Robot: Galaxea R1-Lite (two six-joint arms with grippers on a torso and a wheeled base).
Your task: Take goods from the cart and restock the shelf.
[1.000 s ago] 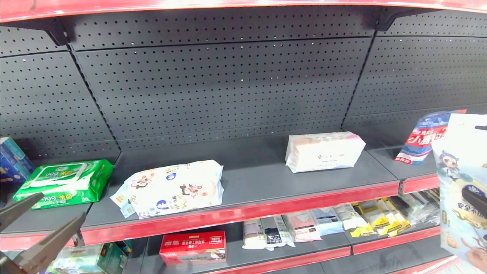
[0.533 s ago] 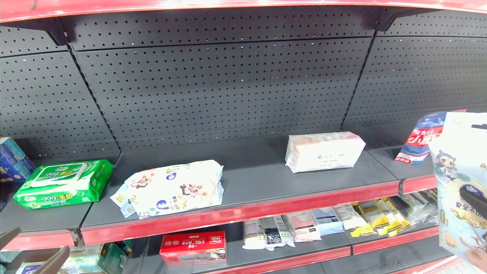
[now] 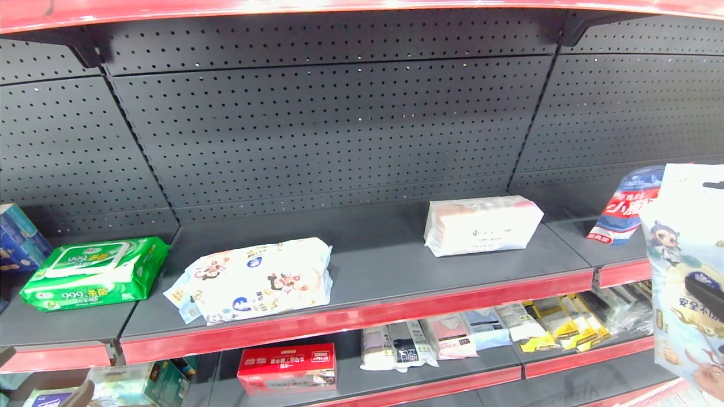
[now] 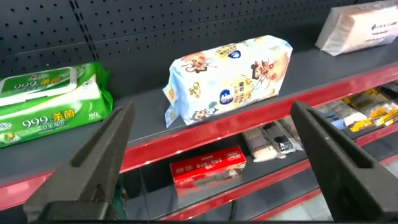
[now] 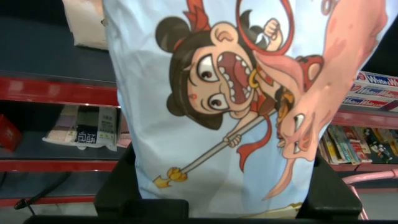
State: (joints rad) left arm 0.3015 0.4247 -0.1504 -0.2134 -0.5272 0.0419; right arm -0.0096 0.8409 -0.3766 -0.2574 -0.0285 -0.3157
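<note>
Left gripper [image 4: 211, 115] has moved level at near left since 1 s ago, now facing the shelf [image 3: 373, 254] with jaws spread wide. Right gripper [image 5: 224, 194] pinches the cartoon bag [image 3: 681, 265] upright at near right, in front of the shelf. Farther back on the shelf lie a green wipes pack [image 3: 96, 271] at left, a cartoon-print pack [image 3: 254, 280] in the centre and a white tissue pack [image 3: 481, 225] at right.

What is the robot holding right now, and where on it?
The right tool grips a cartoon-printed bag across its middle, hang hole up. The left tool is open and empty.
</note>
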